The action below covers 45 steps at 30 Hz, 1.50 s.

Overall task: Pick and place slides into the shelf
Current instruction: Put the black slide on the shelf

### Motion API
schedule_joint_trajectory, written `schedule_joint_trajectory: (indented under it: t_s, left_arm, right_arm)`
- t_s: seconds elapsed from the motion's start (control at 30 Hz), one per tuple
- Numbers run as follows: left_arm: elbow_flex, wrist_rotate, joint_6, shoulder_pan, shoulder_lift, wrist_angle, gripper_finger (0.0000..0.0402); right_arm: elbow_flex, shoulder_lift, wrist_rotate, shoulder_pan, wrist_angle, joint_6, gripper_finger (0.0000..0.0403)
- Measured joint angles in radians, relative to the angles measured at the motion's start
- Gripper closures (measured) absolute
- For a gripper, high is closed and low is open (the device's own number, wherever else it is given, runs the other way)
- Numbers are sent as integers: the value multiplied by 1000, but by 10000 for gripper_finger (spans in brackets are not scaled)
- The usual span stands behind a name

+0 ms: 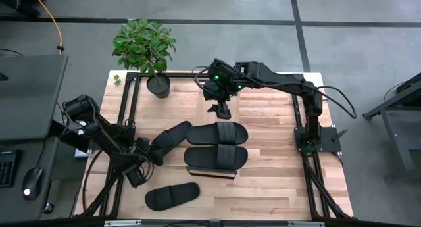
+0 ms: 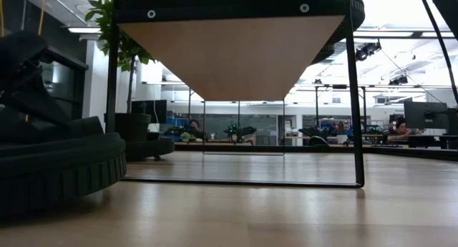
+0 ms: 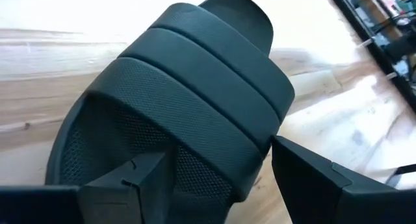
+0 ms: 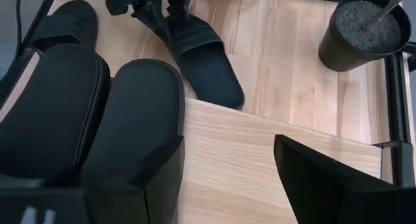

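Black slide (image 1: 172, 135) between spread left fingers (image 3: 312, 178); right fingers (image 4: 325, 178) spread above shelf (image 4: 260, 152).

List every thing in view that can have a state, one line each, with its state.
Slide at left gripper: flat on the table, angled, strap between the gripper's fingers.
Two slides on shelf: side by side, flat on its top.
Fourth slide: loose on the table, near edge.
Shelf: upright, half its top bare.
Left gripper: open around the slide's strap.
Right gripper: open, empty, above the shelf.
Potted plant: upright.
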Motion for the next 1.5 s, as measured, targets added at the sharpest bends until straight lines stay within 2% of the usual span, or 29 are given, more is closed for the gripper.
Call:
schedule_joint_trajectory:
  t_s: [0.2, 0.33, 0.8, 1.3, 1.4, 1.5]
  left_arm:
    - [-33, -51, 7, 8, 0, 66, 185]
    - [-33, -81, 13, 9, 0, 62, 213]
    - [-32, -176, 48, 8, 0, 52, 390]
    - [-32, -297, 22, 8, -7, -7, 390]
    - [-29, -317, 23, 8, -32, -56, 396]
    - [2, -348, 23, 8, -83, -179, 396]
  right_arm:
    - [0, 0, -2, 9, 0, -2, 174]
    - [0, 0, -1, 9, 0, 0, 174]
    - [0, 0, 30, 8, -35, 23, 174]
    - [0, 0, 39, -16, -17, 49, 174]
    - [0, 0, 16, -27, 28, 48, 174]
    - [0, 0, -38, -36, 79, 54, 174]
